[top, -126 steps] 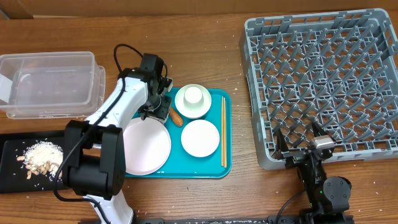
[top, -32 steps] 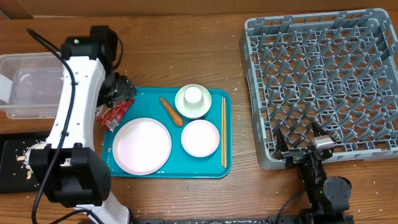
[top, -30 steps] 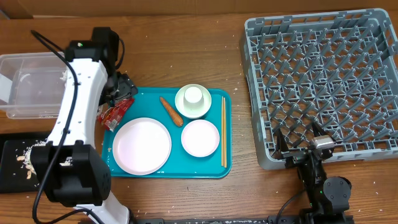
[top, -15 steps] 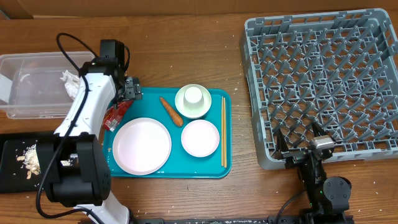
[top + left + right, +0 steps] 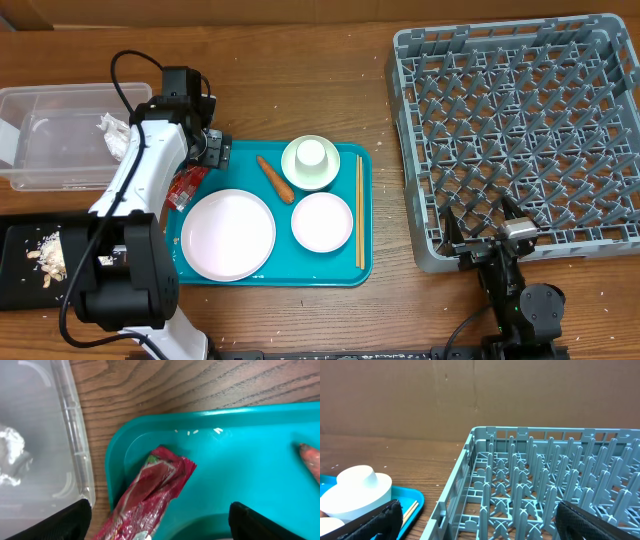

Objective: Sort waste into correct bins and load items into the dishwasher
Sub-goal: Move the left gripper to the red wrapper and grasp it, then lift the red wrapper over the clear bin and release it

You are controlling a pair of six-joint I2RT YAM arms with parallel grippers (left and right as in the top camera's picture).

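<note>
The left jaws are released and spread wide with nothing between their pads. The right jaws are released too, parted as far as they show.

Overhead: the left arm [image 5: 150, 170] reaches up the left of the frame and holds its jaws over the upper left corner of the teal tray [image 5: 300, 268]. This is just right of the end wall of the clear tub [image 5: 50, 140]. The red snack wrapper [image 5: 183, 185] lies slantwise just below them, along the tray's left rim. The paper wad [image 5: 113, 135] sits inside the tub against its right end. The black tray [image 5: 20, 285], at lower left, carries the rice scraps [image 5: 48, 255].

On the teal tray, the carrot [image 5: 274, 178] lies apart from the wrapper, with teal floor between them. Right of it a bowl [image 5: 312, 175] holds the cup [image 5: 313, 153]. The plate [image 5: 228, 235] and the second bowl [image 5: 322, 222] fill the lower half, and the chopsticks [image 5: 360, 210] run along the right rim. A band of worktop [image 5: 390, 200] separates the tray from the dish rack [image 5: 530, 120]. The right arm [image 5: 520, 295] sits at the rack's lower edge.

Left wrist: the fingers [image 5: 65, 522] show only in the two bottom corners. The wrapper [image 5: 150, 490] lies between them, touched by neither, its lower end at the tray's curved rim [image 5: 112, 460]. The tub wall [image 5: 75, 435] stands just left of that rim, with a narrow strip of wood between. The carrot tip [image 5: 310, 457] shows at the right edge.

Right wrist: the fingers [image 5: 375, 520] frame the bottom corners. The rack's corner wall [image 5: 465, 485] rises ahead at the right, its pegs upright. The bowl with the cup [image 5: 357, 492] and the chopstick tips [image 5: 410, 510] lie at lower left.
</note>
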